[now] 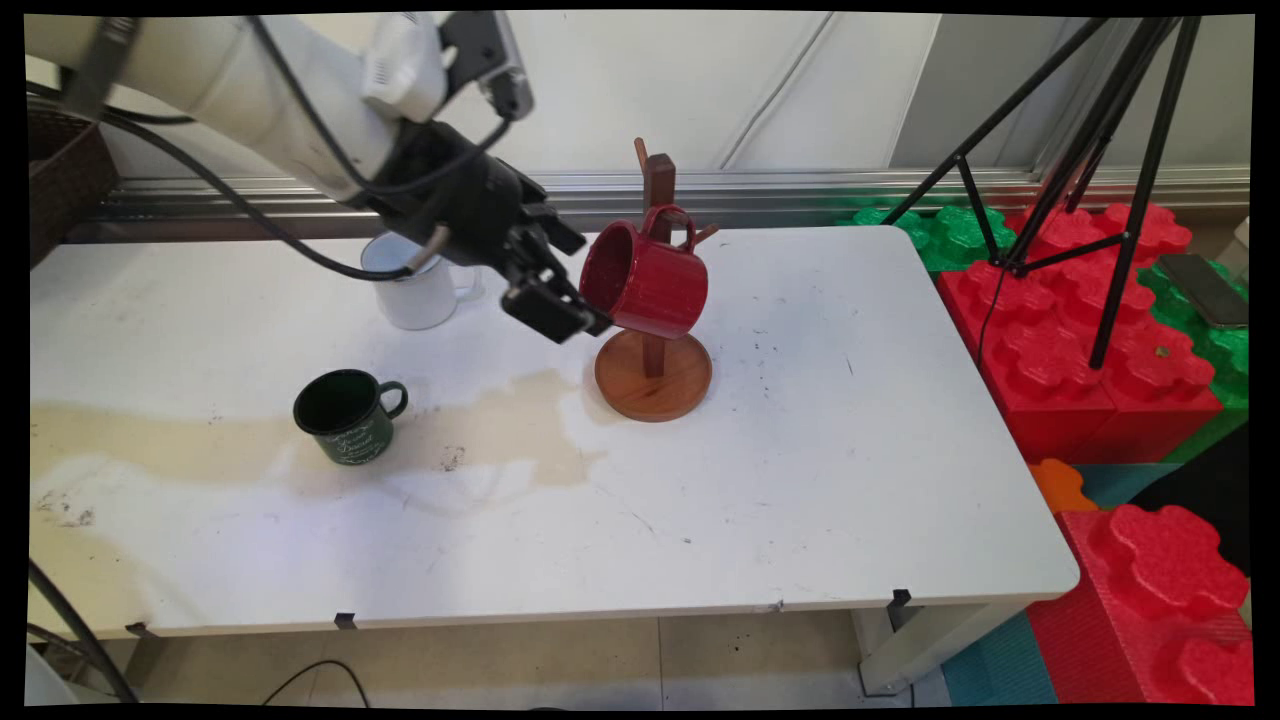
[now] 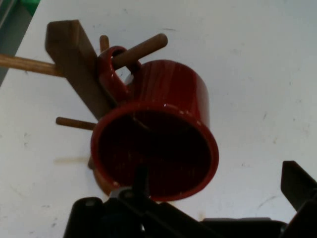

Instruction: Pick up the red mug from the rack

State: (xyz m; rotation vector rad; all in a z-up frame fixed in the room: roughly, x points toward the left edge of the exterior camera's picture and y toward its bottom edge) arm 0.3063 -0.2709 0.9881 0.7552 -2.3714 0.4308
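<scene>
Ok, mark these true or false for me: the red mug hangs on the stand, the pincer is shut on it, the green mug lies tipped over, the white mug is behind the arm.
1. The red mug hangs by its handle on a peg of the wooden mug stand. True.
2. The pincer is shut on the red mug. False: it is open, with one finger at the rim.
3. The green mug lies tipped over. False: it stands upright.
4. The white mug stands behind the arm. True.
</scene>
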